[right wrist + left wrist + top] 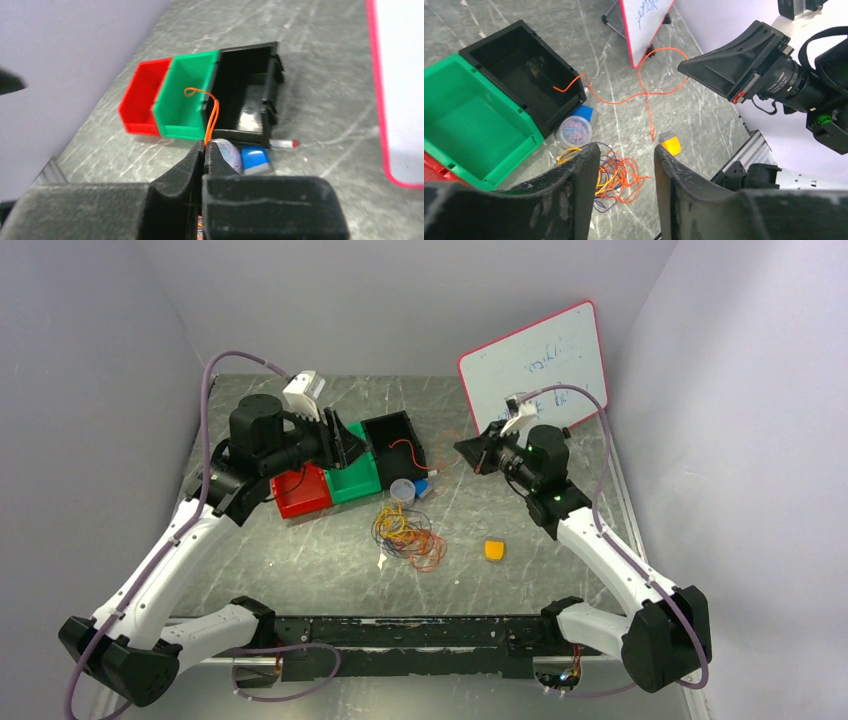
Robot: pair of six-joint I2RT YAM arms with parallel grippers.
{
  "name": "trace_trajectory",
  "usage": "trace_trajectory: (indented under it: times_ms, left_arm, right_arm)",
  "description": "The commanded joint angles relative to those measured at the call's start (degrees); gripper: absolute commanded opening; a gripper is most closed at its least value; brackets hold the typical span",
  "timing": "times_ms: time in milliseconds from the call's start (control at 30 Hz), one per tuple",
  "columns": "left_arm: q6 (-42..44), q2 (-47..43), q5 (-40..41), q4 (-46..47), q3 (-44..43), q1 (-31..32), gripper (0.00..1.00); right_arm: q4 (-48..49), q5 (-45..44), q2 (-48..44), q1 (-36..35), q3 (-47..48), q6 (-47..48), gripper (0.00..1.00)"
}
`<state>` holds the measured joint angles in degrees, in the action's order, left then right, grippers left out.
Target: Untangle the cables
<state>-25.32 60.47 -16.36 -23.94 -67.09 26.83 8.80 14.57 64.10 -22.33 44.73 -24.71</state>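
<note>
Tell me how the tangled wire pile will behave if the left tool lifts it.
Probably floppy: the wire pile lies in thin, loose loops, and the orange wire pinched in the right tool droops in curves. Likely light, being fine strands. Orange, yellow and dark loops overlap, so they may lift as one clump.

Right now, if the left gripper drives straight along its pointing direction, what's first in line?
Left gripper: probably the orange wire held out by the right gripper; depth unclear.

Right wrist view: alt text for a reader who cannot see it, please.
The right claw is shut on an orange cable that loops up before a green bin. A red bin and a black bin flank it.
</note>
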Motion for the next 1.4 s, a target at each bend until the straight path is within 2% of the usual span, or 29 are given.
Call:
trace_trajectory:
  times_ms: [0,133,267,367,600,700,967,1200,1367]
  left_arm:
    - [0.36,0.83,-6.42,6.68,0.81,-0.06,0.52]
    - [0.14,1.6,-7.0,8.73,1.47,-0.13,0.56]
    - [0.33,1.67,-5.55,8.0,2.0,-0.09,0.56]
    - [1.01,0.78,2.44,3.4,1.48,-0.09,0.56]
    - [-0.45,-1.16,27.06,-8.84,0.92,-0.11,0.57]
    - [-0.4,-3.17,31.7,-10.73,2.03,-0.11,0.57]
    - [2.04,-6.51,38.48,-12.75,5.16,-0.2,0.58]
    - [3.7,-7.71,39.51,-9.79,9.42,-0.15,0.58]
    - [5.17,-7.63,40.11,-7.44,12.94,-0.14,0.57]
  right_arm:
    - [5.3,15.63,-0.5,-0.06,1.05,6.68,0.0]
    - [4.31,20.14,0.22,-0.08,3.23,8.09,0.0]
    - [1.82,17.95,1.03,-0.09,5.81,7.72,0.0]
    - [-1.62,14.19,2.8,-0.27,8.97,7.64,0.0]
    - [-7.31,4.33,10.4,-3.18,17.16,9.01,0.0]
    - [-7.09,2.08,14.47,-3.36,19.51,8.61,0.0]
    - [-5.94,-2.74,28.14,-4.22,28.17,9.05,0.0]
    - [-7.72,-6.8,38.78,-5.62,37.01,10.64,0.0]
    - [-11.78,-9.88,45.47,-9.91,44.23,13.92,0.0]
